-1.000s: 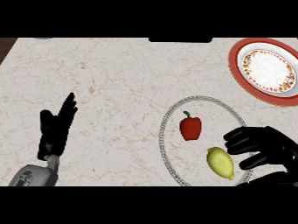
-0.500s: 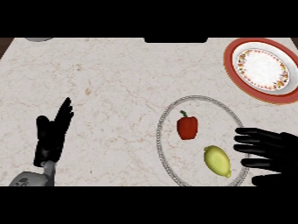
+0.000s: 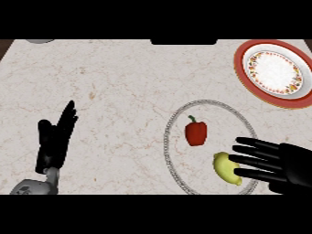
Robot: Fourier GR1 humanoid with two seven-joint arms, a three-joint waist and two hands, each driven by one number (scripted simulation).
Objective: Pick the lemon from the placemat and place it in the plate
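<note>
Right hand (image 3: 290, 165) sits at the lemon's (image 3: 226, 168) right flank, fingers spread and straight, tips touching or just short of the peel; I can't tell which. Nothing is held yet. Lemon lies near the lower right of the round placemat (image 3: 174, 123), long axis running roughly up and down the view. I judge it light, stiff enough to squeeze, with a waxy curved skin that can roll or squirt out of a pinch. So I want fingers and thumb across its fat middle, not the pointed ends. Red pepper (image 3: 196, 133) stands just up and left of it, apart. Plate (image 3: 243, 68), red-rimmed, waits well apart at the upper right. Left hand (image 3: 55, 139) rests open at lower left.
</note>
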